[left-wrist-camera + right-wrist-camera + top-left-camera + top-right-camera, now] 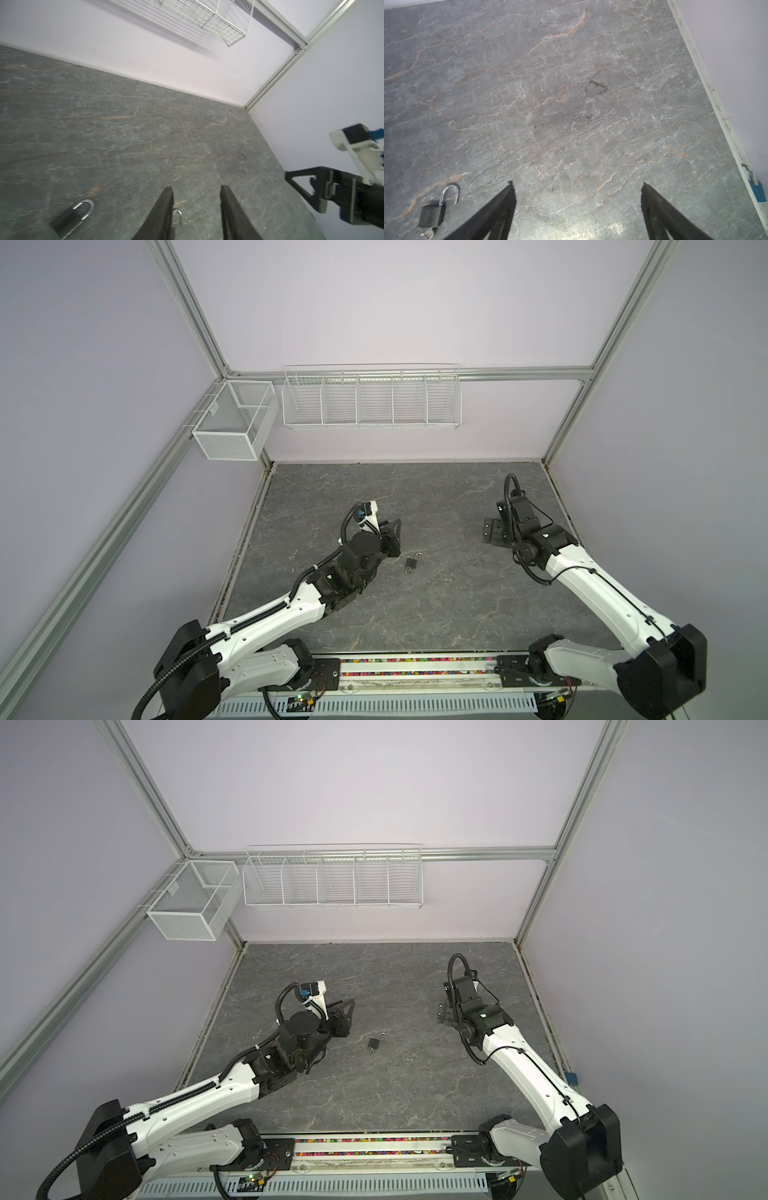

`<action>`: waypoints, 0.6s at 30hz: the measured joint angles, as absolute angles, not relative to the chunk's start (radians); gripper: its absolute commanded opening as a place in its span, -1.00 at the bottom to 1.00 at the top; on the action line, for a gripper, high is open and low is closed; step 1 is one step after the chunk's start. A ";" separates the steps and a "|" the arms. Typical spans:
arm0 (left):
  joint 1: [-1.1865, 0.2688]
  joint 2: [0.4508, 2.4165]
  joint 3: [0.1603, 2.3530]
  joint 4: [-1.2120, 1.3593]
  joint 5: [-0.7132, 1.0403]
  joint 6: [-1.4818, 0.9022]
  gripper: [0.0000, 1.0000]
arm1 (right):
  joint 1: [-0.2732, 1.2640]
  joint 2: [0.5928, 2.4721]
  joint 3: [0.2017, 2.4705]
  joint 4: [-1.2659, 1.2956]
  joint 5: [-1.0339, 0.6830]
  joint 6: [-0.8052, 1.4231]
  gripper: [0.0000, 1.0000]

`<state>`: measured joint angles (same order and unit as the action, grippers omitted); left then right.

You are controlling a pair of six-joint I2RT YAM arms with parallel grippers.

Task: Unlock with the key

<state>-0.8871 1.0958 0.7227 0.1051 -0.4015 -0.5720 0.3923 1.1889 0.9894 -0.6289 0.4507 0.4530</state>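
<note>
Left gripper (pixel 196 187): released; its two dark fingers (pixel 165 209) stand apart with a clear gap and clamp nothing, low over the table (pixel 436 614)
Right gripper (pixel 577 184): released as well, jaws spread wide, only bare grey marbled surface between them
Padlock (pixel 412 562): lying on the table just beside the left gripper, on the side that faces the right arm, not touching it; well apart from the right gripper, off to one side of its spread jaws
Padlock body (pixel 430 214): black and blocky, resting on its broad face
Shackle (pixel 451 194): silver, one leg out of the body and swung aside, so the lock stands open
Key (pixel 428 233): a small pale metal bit at the foot of the padlock body, the end away from the shackle; too small to tell whether it sits in the keyhole
Between the grippers: they are well apart, with the padlock much closer to the left one
Blue padlock (pixel 758 192): at the table's edge against the wall, on the opposite side of the right gripper from the black one, touched by neither gripper
Wire baskets (pixel 372 400): hung on the back wall, well beyond both grippers' fingertips
</note>
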 measured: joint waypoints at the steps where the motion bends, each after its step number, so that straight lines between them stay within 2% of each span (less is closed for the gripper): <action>1: -0.870 1.085 0.729 0.080 -0.401 -0.572 -0.19 | 0.385 1.184 0.988 -0.620 0.448 0.445 0.90; 5: -0.775 1.028 0.735 -0.040 -0.379 -0.572 0.00 | 0.387 1.174 0.987 -0.578 0.382 0.420 0.92; 10: -0.625 1.007 0.735 -0.193 -0.284 -0.570 0.09 | 0.451 1.176 0.987 -0.546 0.242 0.430 0.94; 18: -0.407 1.182 0.727 -0.289 -0.093 -0.564 0.24 | 0.669 1.262 0.987 -0.490 0.102 0.521 0.95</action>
<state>-0.4068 1.1816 0.7273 -0.2893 -0.0929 -0.5644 0.6693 1.2621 0.9874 -0.4900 0.1017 0.5209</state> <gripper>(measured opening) 0.610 0.975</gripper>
